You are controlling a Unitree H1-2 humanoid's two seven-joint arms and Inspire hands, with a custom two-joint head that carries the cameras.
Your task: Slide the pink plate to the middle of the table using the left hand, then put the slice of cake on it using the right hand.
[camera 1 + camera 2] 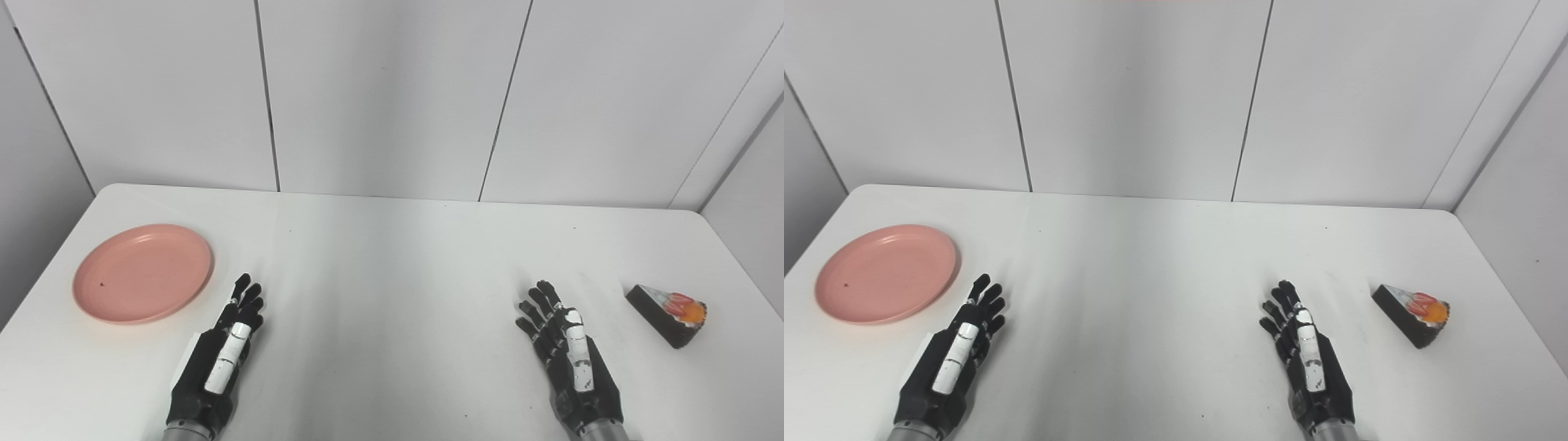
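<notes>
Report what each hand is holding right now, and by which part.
Nothing is held. The left hand lies open beside the pink plate; the right hand lies open, apart from the cake slice.

Place: looks like a robot test lab, a bare staged booth.
Walls: plain grey-white panels [380, 92] with dark seams fill the upper frame, boxing the scene in on both sides.
Table: a white table [392, 257] with rounded corners spans the lower frame.
Props: only a pink plate [143, 272] at left and a toy-like cake slice [669, 312] at right.
</notes>
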